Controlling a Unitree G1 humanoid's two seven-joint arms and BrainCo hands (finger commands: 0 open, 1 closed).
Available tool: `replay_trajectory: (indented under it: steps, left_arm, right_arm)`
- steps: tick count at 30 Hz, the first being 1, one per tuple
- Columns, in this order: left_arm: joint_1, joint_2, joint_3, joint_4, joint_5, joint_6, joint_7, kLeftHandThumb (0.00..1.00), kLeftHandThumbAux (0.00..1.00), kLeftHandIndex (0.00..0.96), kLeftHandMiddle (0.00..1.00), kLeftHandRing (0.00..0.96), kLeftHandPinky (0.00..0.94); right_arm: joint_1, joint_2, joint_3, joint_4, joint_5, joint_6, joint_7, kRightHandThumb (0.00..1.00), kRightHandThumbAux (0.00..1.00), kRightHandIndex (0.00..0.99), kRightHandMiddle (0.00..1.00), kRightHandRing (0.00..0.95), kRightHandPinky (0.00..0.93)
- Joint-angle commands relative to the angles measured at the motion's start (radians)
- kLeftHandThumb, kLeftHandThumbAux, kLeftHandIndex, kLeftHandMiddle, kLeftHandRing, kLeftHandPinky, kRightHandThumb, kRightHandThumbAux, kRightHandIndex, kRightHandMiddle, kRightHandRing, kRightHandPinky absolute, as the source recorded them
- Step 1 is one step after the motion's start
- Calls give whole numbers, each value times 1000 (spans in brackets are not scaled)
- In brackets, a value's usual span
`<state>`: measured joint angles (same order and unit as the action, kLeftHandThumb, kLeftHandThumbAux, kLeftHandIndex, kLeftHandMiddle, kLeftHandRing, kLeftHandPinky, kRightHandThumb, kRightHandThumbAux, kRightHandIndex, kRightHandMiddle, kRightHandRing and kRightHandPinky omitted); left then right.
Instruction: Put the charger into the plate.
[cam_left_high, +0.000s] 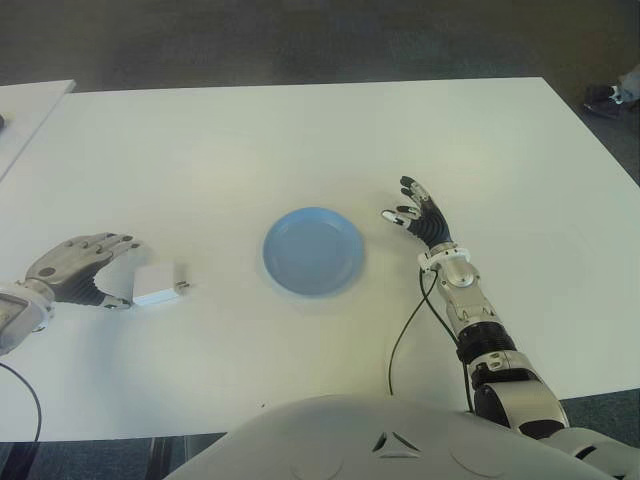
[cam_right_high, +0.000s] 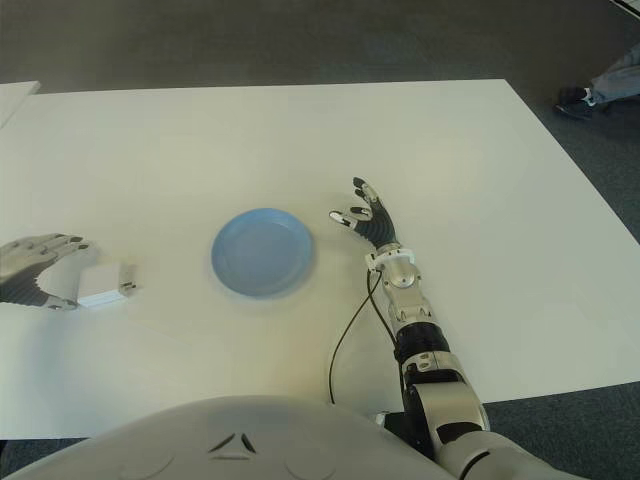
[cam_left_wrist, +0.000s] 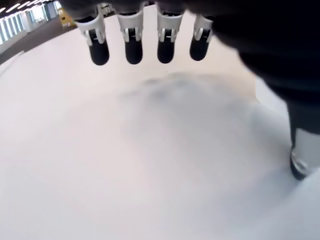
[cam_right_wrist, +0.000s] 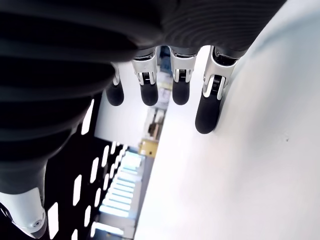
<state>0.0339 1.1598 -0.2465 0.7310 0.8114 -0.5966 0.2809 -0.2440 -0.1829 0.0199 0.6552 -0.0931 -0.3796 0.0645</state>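
Note:
A small white charger (cam_left_high: 160, 285) lies on the white table (cam_left_high: 250, 150), left of the plate, with its plug prongs pointing right. My left hand (cam_left_high: 125, 272) hovers right beside its left side, fingers arched over open space and apart from the thumb (cam_left_wrist: 300, 160); a corner of the charger shows between them in the left wrist view. The round blue plate (cam_left_high: 313, 250) holds nothing and stands at the table's middle. My right hand (cam_left_high: 415, 212) shows just right of the plate, fingers (cam_right_wrist: 207, 107) stretched out and holding nothing.
A thin black cable (cam_left_high: 405, 330) runs from my right wrist down to the table's near edge. Another white table (cam_left_high: 25, 110) stands at the far left. A person's shoe (cam_left_high: 610, 95) shows on the floor beyond the far right corner.

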Motion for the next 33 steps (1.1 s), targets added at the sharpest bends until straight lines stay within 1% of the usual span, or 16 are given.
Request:
replay_trajectory:
  steps: [1,3,5,10,23,27,33]
  left_arm:
    - [14,-61,-37,22,-2,-1,-5,360,542,0,0,0,22]
    - [14,-64,-38,21,-6,6,-4,357,546,0,0,0,24]
    - [14,-68,-38,20,-11,9,-5,327,573,0,0,0,23]
    - [14,-74,-39,16,-24,15,-12,278,603,0,0,0,21]
    - [28,-81,-32,4,-56,37,-27,193,628,0,0,0,17]
    - [36,-82,-25,-6,-80,47,-46,146,637,0,0,0,10]
    - [49,-80,-15,-24,-113,59,-76,109,643,0,0,0,5]
  right_arm:
    - [22,-15,-3,65,-3,4,14,123,647,0,38,82,162]
    - [20,-19,-4,74,-4,-8,16,125,646,0,41,85,164]
    - [18,-23,-4,84,-5,-18,18,131,641,0,43,88,165]
    - [12,-28,-5,108,-5,-40,21,137,636,0,44,87,161]
    - [7,-31,-6,139,-5,-73,18,151,628,0,40,79,150]
    - [8,-31,-6,142,-6,-77,16,155,630,0,40,79,154]
    - [12,-29,-7,138,-5,-76,14,156,636,0,39,80,160]
